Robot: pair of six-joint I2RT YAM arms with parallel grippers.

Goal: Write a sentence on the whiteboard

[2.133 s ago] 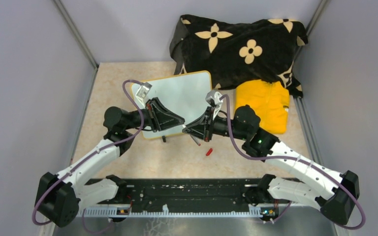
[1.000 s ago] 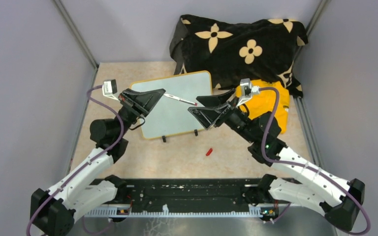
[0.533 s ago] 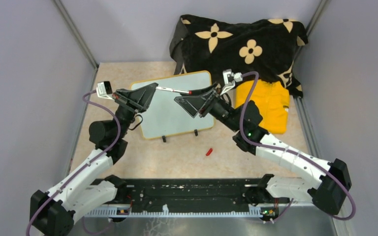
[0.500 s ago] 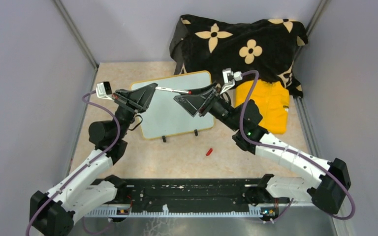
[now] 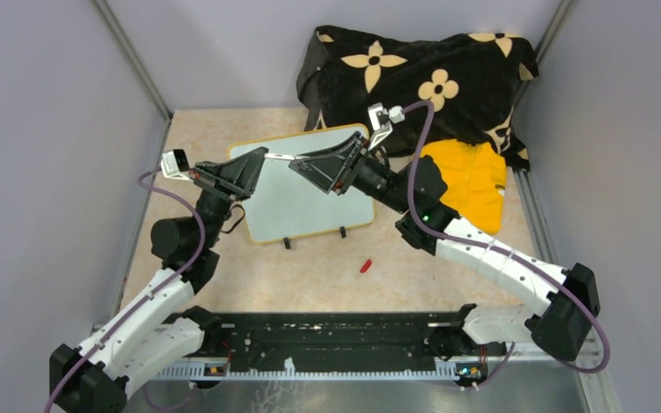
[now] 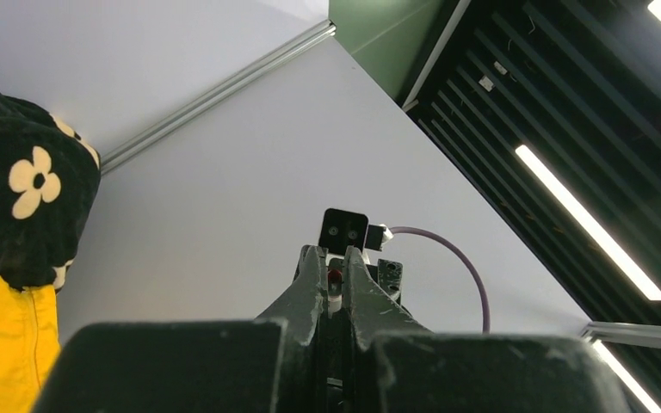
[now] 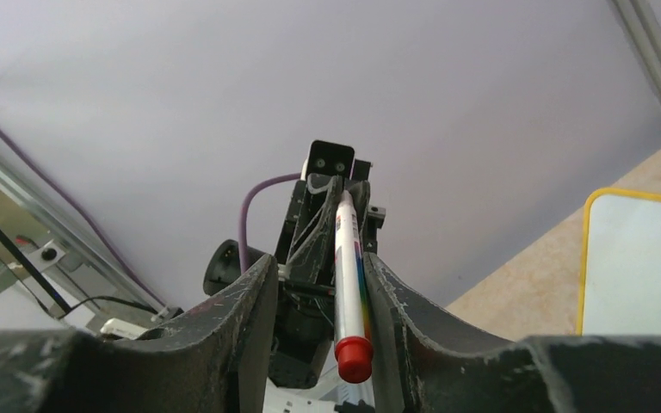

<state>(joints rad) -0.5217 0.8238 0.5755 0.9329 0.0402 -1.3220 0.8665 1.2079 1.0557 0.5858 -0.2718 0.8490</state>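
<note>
Two black grippers meet above the far edge of the small glossy whiteboard (image 5: pixel 305 202) with a thin yellow frame. It lies on the beige speckled tabletop (image 5: pixel 224 284), its far right corner just beside the black blanket with cream flowers (image 5: pixel 413 77). The left gripper (image 5: pixel 263 155) is pressed together on one end of the slim white marker pen (image 5: pixel 281 156). The right gripper (image 5: pixel 298 163) stands spread around the other end, with a gap on one side. Only the right wrist view shows the pen's red end and a rainbow stripe with print too small to read. The left wrist view gives just a red-and-white speck between its fingers. Only the top view shows the small red piece (image 5: pixel 365 265) on the table, near of the board.
</note>
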